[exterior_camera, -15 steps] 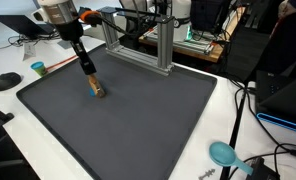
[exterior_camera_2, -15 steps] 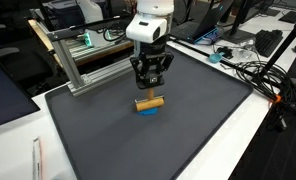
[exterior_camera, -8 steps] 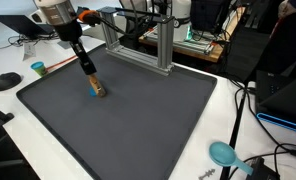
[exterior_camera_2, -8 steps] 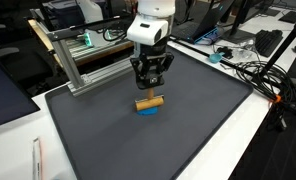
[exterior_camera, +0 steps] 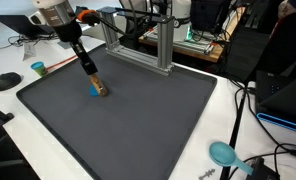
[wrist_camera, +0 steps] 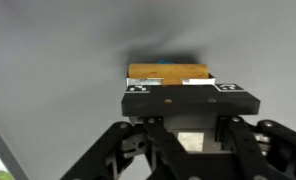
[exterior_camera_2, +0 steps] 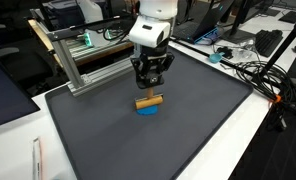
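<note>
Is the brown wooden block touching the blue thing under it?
Touching. In an exterior view the brown wooden block lies straight on the flat blue piece, no gap between them.

A dark grey mat (exterior_camera_2: 193, 130) covers the white table (exterior_camera: 224, 105). A blue disc (exterior_camera_2: 146, 110) lies on the mat, and a metal frame (exterior_camera: 138, 52) stands along its edge. A mouse (exterior_camera: 7, 81) and a small cup (exterior_camera: 38, 69) sit on the table.

The pincer (exterior_camera_2: 150, 87) is black; in the wrist view it carries small black-and-white checked marks (wrist_camera: 140, 88). The block (exterior_camera_2: 149, 101) is tan wood, with a bright blue piece (exterior_camera_2: 147, 110). The mat (exterior_camera_2: 193, 115) is plain dark grey and the worktop (exterior_camera: 226, 108) white. The frame (exterior_camera: 138, 48) is silver, the cup (exterior_camera: 38, 69) teal and the mouse (exterior_camera: 7, 81) black.
</note>
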### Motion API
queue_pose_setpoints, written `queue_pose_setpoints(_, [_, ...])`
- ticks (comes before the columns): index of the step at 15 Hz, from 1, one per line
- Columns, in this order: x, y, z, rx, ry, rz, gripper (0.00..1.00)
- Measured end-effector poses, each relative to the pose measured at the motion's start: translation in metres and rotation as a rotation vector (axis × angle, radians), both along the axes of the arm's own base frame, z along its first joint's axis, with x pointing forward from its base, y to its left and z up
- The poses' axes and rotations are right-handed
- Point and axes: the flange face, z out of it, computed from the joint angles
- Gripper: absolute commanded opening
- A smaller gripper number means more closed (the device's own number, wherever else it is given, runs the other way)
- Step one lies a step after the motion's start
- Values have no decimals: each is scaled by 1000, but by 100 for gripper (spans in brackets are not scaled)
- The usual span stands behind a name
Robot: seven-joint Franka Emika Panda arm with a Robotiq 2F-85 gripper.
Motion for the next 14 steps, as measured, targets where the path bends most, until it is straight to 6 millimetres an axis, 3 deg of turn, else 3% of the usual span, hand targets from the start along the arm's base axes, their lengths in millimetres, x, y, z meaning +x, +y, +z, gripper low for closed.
queue_pose_setpoints(5, [-5,4,-9,17,71,2,22])
queue_pose_setpoints(14, [-6,2,-8,11,50,-24,22])
